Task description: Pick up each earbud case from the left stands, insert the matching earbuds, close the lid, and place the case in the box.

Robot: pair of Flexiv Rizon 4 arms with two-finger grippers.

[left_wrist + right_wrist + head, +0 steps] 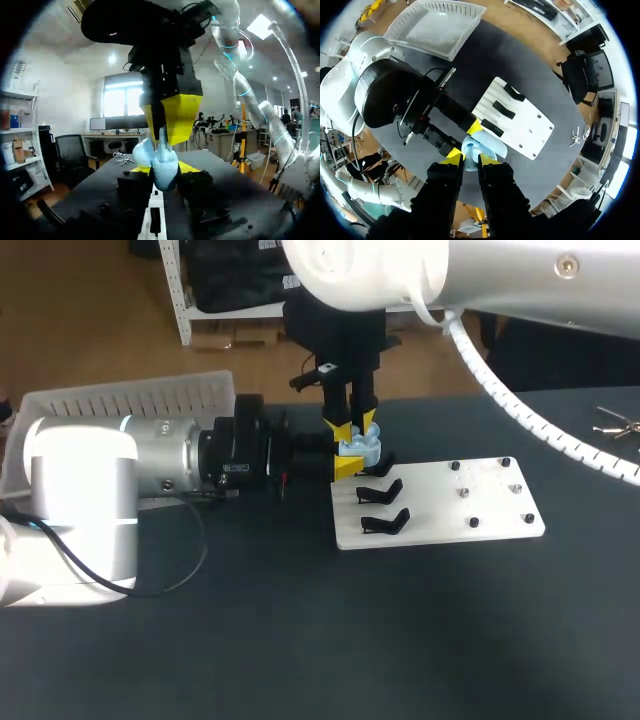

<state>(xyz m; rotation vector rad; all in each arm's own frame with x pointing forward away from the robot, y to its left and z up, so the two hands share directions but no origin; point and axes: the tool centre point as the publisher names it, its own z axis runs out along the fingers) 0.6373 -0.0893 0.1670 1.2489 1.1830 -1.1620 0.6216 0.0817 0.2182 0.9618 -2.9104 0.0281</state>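
Note:
A light blue earbud case (360, 447) hangs just above the far-left corner of the white stand board (440, 502). My left gripper (345, 458) comes in level from the left and is shut on its lower part. From above, my right gripper (353, 427) points straight down with its yellow tips pinching the case's upper part. In the left wrist view the case (162, 165) sits between my left gripper's (164, 171) yellow tips, with the right gripper (167, 132) on top. The right wrist view shows the case (482, 145) just ahead of the right gripper (470, 160).
Three black stands (383, 492) line the board's left side, and small black pegs (470, 492) dot its right half. A white slatted basket (130, 395) sits at the far left behind my left arm (150, 465). Keys (615, 425) lie at the far right.

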